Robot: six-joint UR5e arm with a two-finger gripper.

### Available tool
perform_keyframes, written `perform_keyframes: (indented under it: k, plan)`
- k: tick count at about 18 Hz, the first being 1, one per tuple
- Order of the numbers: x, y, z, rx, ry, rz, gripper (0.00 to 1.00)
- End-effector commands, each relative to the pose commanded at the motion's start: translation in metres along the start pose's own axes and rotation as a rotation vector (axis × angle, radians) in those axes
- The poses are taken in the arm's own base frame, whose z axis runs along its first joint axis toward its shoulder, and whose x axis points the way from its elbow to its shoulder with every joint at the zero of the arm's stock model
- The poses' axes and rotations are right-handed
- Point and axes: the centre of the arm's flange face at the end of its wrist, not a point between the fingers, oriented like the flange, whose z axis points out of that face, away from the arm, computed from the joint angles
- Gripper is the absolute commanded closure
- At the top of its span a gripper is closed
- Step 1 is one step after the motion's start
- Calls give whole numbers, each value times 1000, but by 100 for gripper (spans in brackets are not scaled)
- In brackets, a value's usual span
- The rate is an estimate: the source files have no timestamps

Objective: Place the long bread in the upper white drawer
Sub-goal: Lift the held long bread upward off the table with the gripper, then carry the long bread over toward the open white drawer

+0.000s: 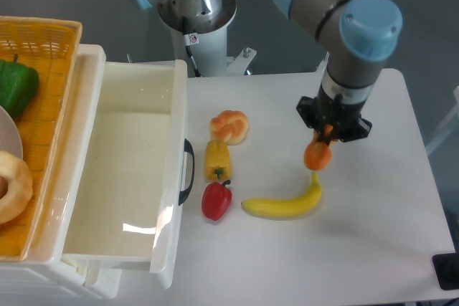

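The long bread (pixel 317 155) hangs end-on below my gripper (pixel 326 134), looking like an orange ball, above the table just over the banana's right tip. My gripper is shut on its upper end, which the wrist hides. The upper white drawer (pixel 129 177) stands pulled out at the left with its dark handle (pixel 188 171) facing the table, and its inside holds nothing. The gripper is well to the right of the drawer.
A banana (pixel 285 203), a red pepper (pixel 216 200), a yellow pepper (pixel 217 160) and a knotted bun (pixel 229 126) lie between drawer and gripper. A woven yellow basket (pixel 50 48) with a green pepper (pixel 16 86) sits atop the drawer unit at far left.
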Motion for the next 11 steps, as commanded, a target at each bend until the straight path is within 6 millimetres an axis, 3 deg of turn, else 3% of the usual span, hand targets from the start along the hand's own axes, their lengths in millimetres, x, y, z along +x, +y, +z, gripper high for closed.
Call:
perform_keyframes:
  k: [4, 11]
  plan:
    - [35, -1, -49, 86, -21, -69, 90]
    - [122, -43, -104, 196, -36, -188, 91]
